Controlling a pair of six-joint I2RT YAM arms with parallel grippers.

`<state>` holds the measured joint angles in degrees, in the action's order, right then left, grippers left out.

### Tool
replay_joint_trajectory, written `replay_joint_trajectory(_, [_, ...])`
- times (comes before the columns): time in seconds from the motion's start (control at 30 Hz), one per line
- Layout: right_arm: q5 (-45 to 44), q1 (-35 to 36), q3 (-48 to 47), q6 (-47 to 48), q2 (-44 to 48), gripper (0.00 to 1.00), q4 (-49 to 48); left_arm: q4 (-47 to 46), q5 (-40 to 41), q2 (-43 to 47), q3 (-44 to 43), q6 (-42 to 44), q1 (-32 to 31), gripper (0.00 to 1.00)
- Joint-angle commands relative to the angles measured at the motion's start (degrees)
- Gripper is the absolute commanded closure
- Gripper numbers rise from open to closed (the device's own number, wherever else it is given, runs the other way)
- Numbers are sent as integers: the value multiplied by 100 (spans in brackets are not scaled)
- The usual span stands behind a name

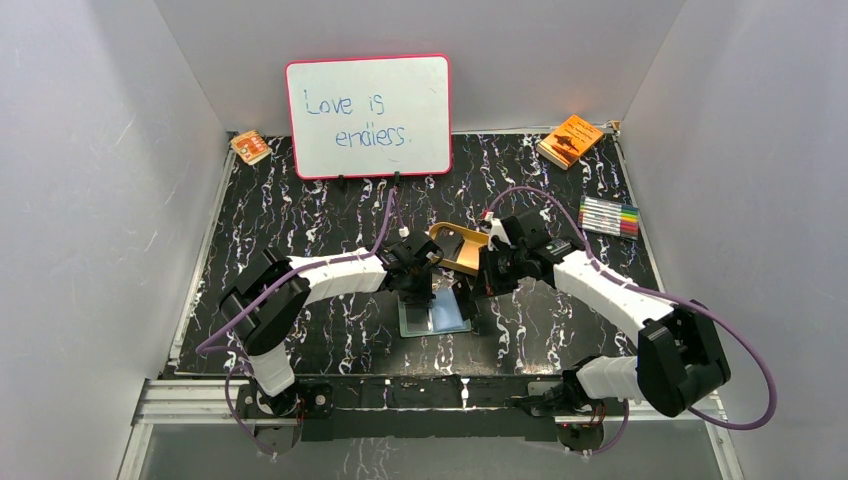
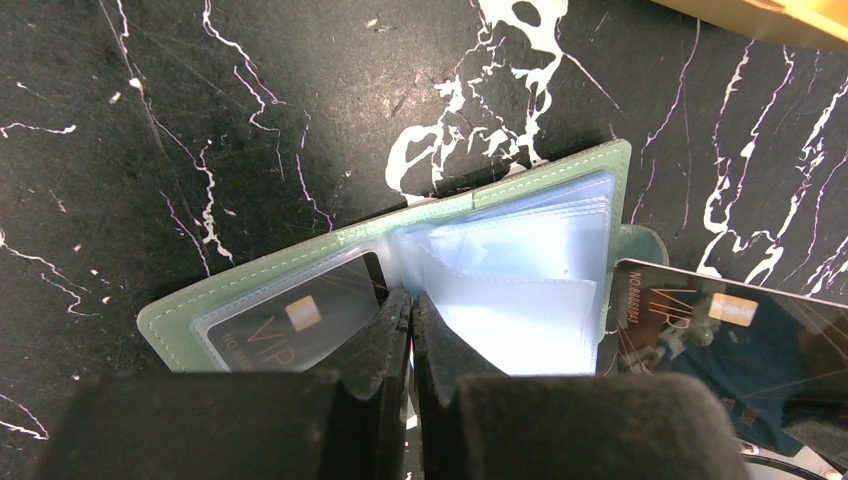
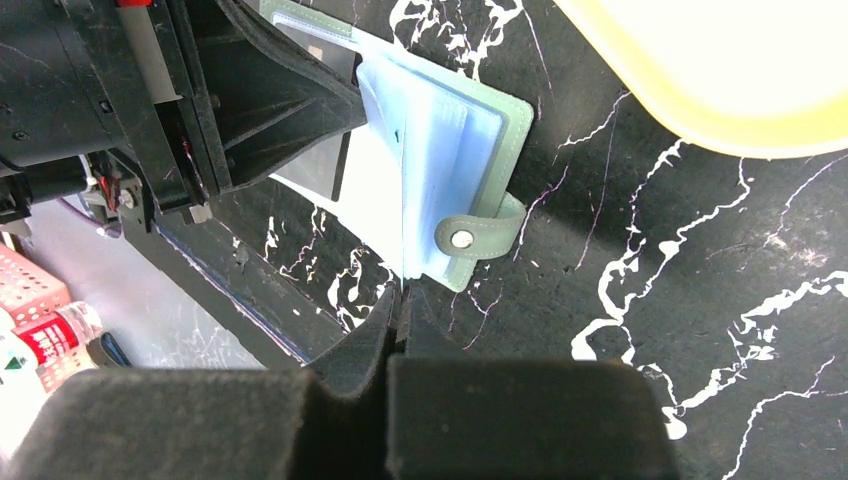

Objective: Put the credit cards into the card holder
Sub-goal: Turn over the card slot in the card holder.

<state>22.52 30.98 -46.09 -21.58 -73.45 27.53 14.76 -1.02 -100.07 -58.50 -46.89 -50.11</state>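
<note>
The left gripper (image 2: 411, 300), fingers closed together, is pressing on the fold of the open card holder (image 2: 165, 325), which is showing one credit card (image 2: 290, 320) in a sleeve. The right gripper (image 3: 400, 298), also closed, is pointing at the sleeves' edge, with a second credit card (image 2: 720, 340) held in it just beside the holder.

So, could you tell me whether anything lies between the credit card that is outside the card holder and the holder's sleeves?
Nothing visible does. The credit card is held in the air by the right gripper, beside the card holder, at its snap-tab edge. The left gripper, shut, presses on the holder's middle fold, away from that edge.
</note>
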Motion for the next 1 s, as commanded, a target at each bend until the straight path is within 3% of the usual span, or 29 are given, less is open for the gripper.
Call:
replay_joint_trajectory(0.0, [196,-35,-278,212,-116,100,24,429,268,-153,170,163,-17,99])
replay_joint_trajectory(0.97, [1238,-24,-132,354,-556,100,-180,594,325,97,-51,280,-17,98])
